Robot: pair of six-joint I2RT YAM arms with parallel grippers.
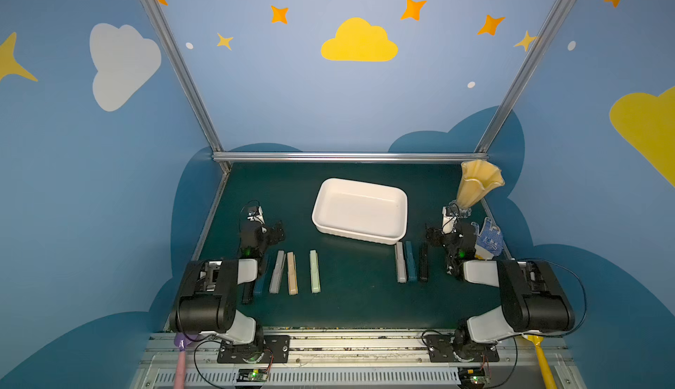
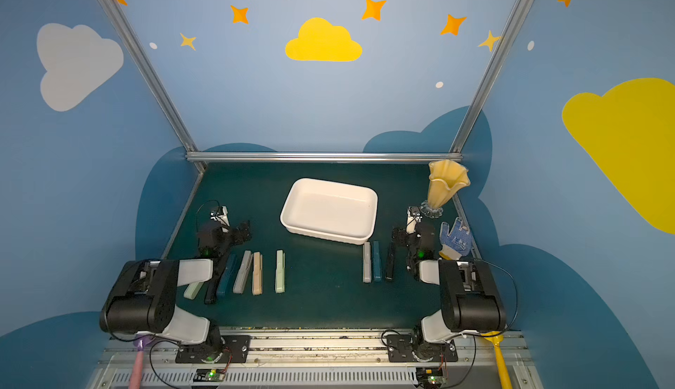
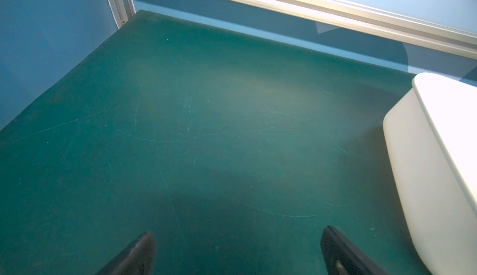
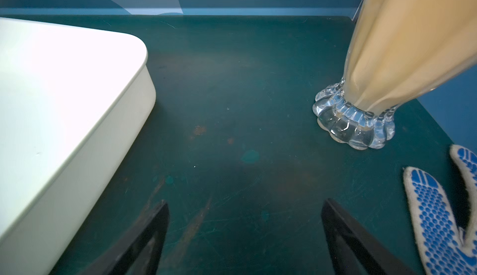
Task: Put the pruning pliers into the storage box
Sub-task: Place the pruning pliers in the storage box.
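The white storage box stands empty at mid-table; its wall shows in the left wrist view and the right wrist view. Several pruning pliers lie in a row at front left: grey, beige, pale green, with teal and black partly under the left arm. Three more lie right of the box's front: grey, teal, black. My left gripper hovers open behind the left row. My right gripper is open beside the right group. Both are empty.
A yellow fluted vase on a glass foot stands at back right. A blue-dotted glove lies by the right gripper. A purple shovel and a yellow shovel lie at the front corners. Aluminium rails border the green mat.
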